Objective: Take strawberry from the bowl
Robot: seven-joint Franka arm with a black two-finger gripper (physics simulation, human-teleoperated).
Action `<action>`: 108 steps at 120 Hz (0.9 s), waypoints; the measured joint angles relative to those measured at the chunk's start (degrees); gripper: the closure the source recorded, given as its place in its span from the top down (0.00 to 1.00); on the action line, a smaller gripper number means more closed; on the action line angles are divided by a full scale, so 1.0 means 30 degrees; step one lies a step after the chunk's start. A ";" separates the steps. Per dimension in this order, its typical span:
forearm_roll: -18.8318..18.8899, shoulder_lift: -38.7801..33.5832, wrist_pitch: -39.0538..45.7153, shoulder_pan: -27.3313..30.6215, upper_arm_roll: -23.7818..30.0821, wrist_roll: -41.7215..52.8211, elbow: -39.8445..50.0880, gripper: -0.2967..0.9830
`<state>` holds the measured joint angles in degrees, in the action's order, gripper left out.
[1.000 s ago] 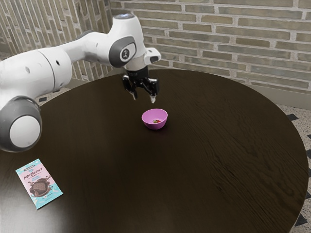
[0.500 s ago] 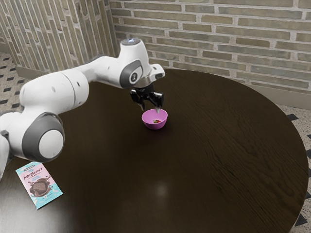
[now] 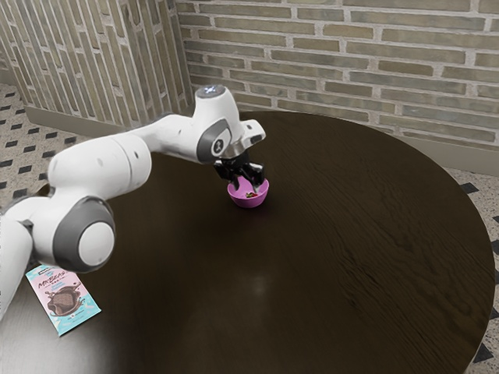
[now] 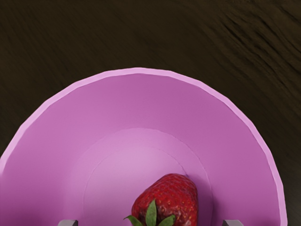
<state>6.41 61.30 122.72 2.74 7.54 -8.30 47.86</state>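
"In the exterior view, where does the gripper (image 3: 246,188) hang?"
"At the mouth of the pink bowl (image 3: 248,202), fingers apart, with the strawberry (image 3: 252,195) lying inside"
"And the white arm (image 3: 105,164)?"
"It reaches over the dark desk (image 3: 351,234) from between eight and nine o'clock of the bowl"
"Anything else?"
"A pink and blue packet (image 3: 69,301) lies flat at the bowl's eight o'clock, and past the desk's twelve o'clock edge stands a brick wall (image 3: 351,62)"
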 joint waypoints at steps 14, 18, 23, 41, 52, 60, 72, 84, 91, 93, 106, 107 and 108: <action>-0.0003 0.0453 0.0392 0.0009 0.0023 0.0029 -0.0341 0.51; -0.0002 0.0545 0.0504 0.0016 0.0022 0.0036 -0.0362 0.51; -0.0007 0.0639 0.0652 0.0009 0.0028 0.0044 -0.0375 0.51; -0.0023 0.0859 0.1080 0.0001 0.0033 0.0070 -0.0568 0.47; -0.0019 0.0935 0.1236 0.0015 0.0033 0.0084 -0.0588 0.43; -0.0023 0.1091 0.1418 0.0012 0.0065 0.0093 -0.0592 0.42; -0.0027 0.1274 0.1659 0.0015 0.0260 0.0104 -0.0592 0.40; -0.0028 0.1316 0.1799 0.0013 0.0270 0.0113 -0.0592 0.37; -0.0015 0.1308 0.1847 0.0014 0.0238 0.0108 -0.0592 0.35; -0.0009 0.1308 0.1855 0.0016 0.0226 0.0105 -0.0592 0.35; 0.0066 0.1300 0.1822 0.0016 0.0157 0.0052 -0.0593 0.32; 0.0074 0.1299 0.1805 0.0016 0.0152 0.0046 -0.0593 0.32; 0.0082 0.1298 0.1788 0.0017 0.0148 0.0039 -0.0593 0.32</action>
<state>6.66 65.20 128.08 2.79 7.99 -8.19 46.08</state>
